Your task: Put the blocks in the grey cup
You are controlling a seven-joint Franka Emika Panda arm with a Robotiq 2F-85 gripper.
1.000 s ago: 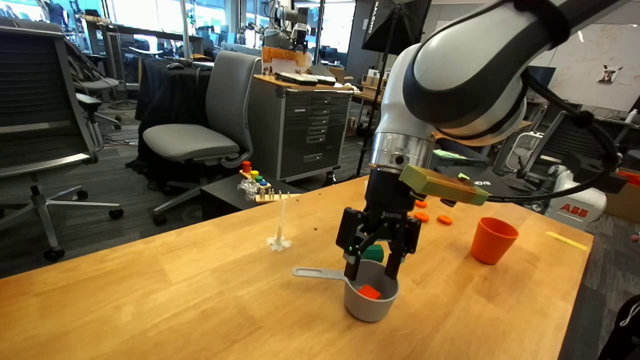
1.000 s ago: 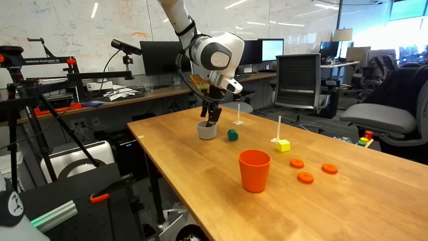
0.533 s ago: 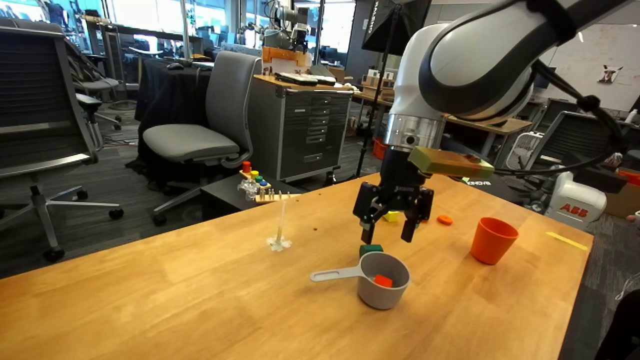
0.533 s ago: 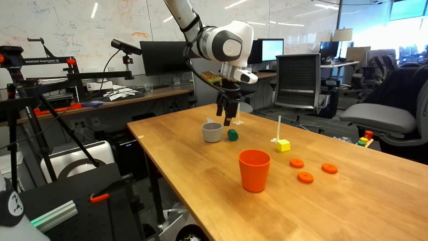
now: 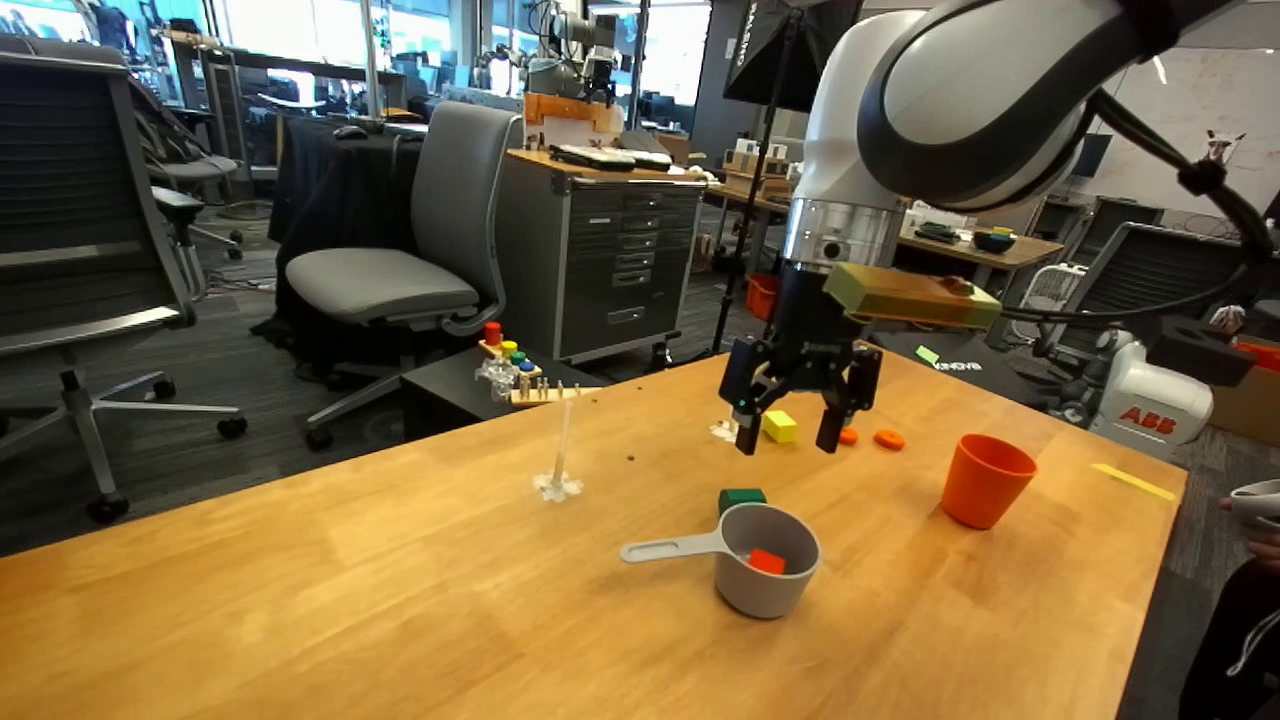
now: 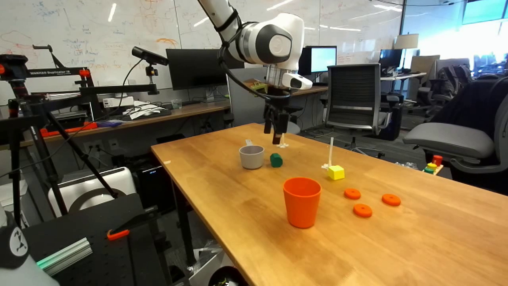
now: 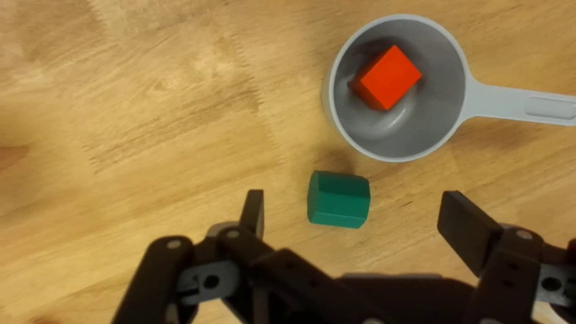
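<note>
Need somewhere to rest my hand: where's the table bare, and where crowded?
Bare in an exterior view: the table left of the grey cup, past its handle, and between that cup and the orange cup. Crowded: where the green block lies beside the grey cup, open gripper hanging near; around the yellow block and orange discs.

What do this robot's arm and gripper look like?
The arm is smooth, rounded, white and pale grey, with dark grey bands and a silver collar. A black cable runs along it. The gripper is black with two jointed fingers. A greenish-yellow bar juts out above it.
</note>
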